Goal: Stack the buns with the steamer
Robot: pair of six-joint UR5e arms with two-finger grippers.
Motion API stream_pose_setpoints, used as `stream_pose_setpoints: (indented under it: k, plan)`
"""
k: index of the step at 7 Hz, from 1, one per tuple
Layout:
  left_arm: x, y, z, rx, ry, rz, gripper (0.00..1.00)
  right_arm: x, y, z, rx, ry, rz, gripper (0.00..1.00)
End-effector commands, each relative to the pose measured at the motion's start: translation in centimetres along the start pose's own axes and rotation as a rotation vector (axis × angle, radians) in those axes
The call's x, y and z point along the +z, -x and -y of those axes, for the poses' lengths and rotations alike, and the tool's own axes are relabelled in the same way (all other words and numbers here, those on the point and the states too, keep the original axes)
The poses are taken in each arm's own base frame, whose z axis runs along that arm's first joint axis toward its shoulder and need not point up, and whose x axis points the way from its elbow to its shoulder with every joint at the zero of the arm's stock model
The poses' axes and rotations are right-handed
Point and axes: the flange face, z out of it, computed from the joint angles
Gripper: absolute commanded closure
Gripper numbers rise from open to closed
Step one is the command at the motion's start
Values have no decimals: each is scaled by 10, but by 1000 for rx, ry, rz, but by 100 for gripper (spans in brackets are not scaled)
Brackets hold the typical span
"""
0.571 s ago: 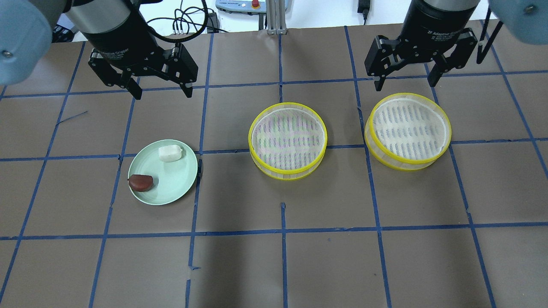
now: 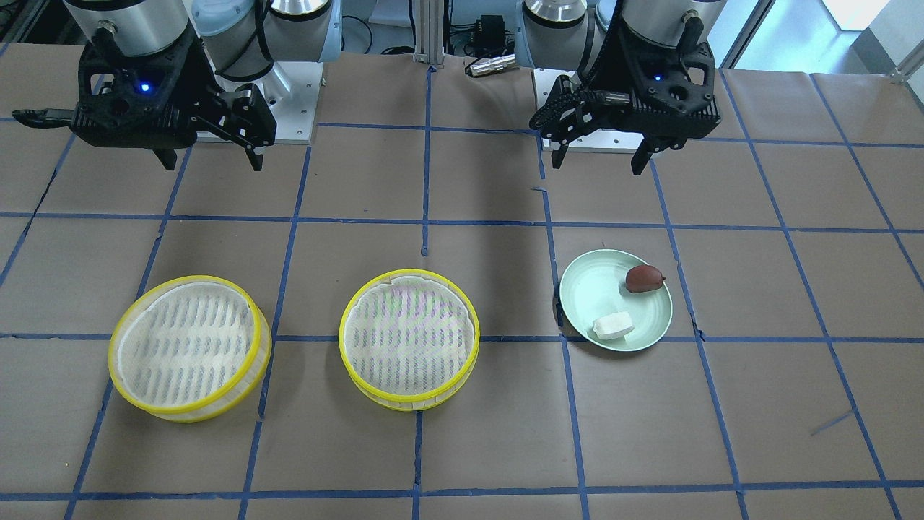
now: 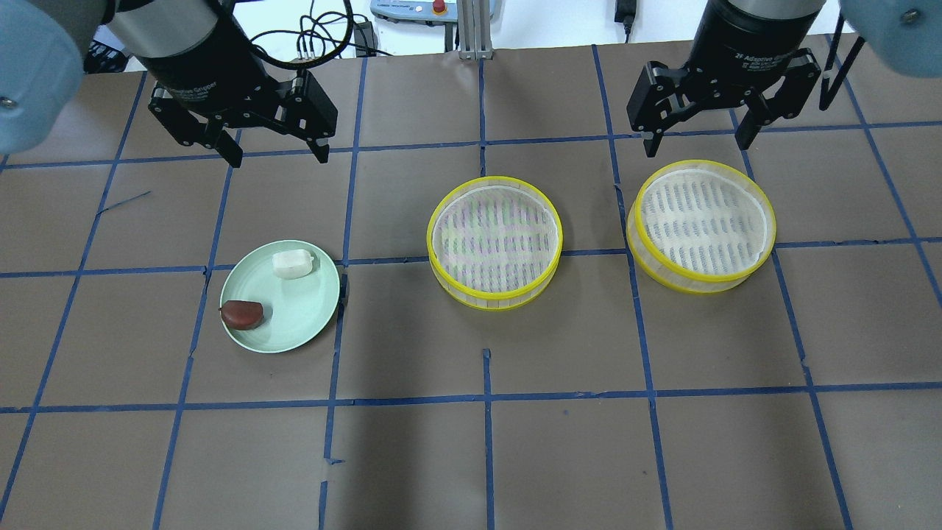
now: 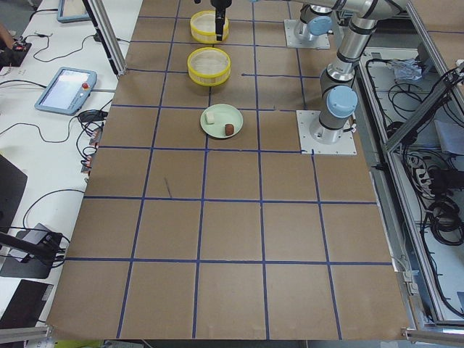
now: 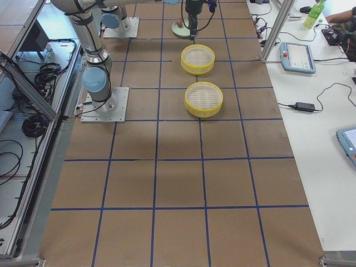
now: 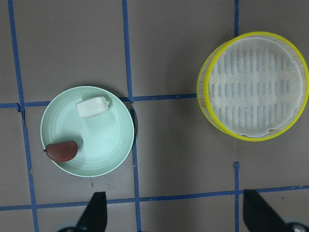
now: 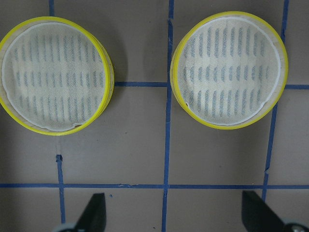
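Note:
A white bun (image 3: 292, 263) and a reddish-brown bun (image 3: 243, 314) lie apart on a pale green plate (image 3: 305, 309) at the left. Two yellow-rimmed steamer tiers stand empty, side by side: one in the middle (image 3: 494, 241) and one at the right (image 3: 701, 225). My left gripper (image 3: 278, 160) is open and empty, high above the table behind the plate. My right gripper (image 3: 697, 147) is open and empty, above the back edge of the right tier. The left wrist view shows the plate (image 6: 106, 140), both buns and the middle tier (image 6: 253, 86).
The table is brown paper with a blue tape grid. Both robot bases (image 2: 289, 72) stand at the near edge. Tablets and cables (image 4: 69, 90) lie beside the table's far side, off the work area.
My left gripper has shifted slightly back and to the left. The right gripper, the buns and the tiers have not moved.

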Motion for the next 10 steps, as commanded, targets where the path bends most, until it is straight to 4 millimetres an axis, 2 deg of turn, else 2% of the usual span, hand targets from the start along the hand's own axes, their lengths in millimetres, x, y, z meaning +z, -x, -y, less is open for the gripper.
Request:
stream_pose_setpoints:
  k: [1, 2, 3, 4, 5, 6, 7, 8, 9, 10]
  plan:
    - [1, 32, -3, 50, 14, 12, 0, 7, -19, 11, -41, 7, -14, 0]
    - [24, 75, -1, 82, 63, 0, 1, 21, -36, 20, -33, 31, -12, 0]
    - [76, 117, -3, 127, 137, -35, 2, 46, -59, 34, -30, 20, -10, 0]
    - [139, 143, 0, 124, 146, -27, 3, 76, -88, 44, -52, 13, -7, 0]
    - [198, 149, 2, 119, 170, -34, 7, 108, -121, 54, -38, 1, -5, 0]
    - [248, 155, 17, 124, 130, -23, 7, 148, -149, 66, -43, -1, -6, 0]
    - [292, 159, 36, 129, 116, -27, 7, 179, -169, 76, -29, -25, -7, 2]
    - [319, 162, 44, 130, 120, -31, 8, 230, -187, 93, -63, -29, -8, 3]
    - [335, 163, 43, 137, 151, -34, 24, 249, -219, 94, -23, -15, 4, 3]
    - [332, 163, 46, 132, 142, -38, 27, 258, -226, 97, -86, -22, 1, 3]
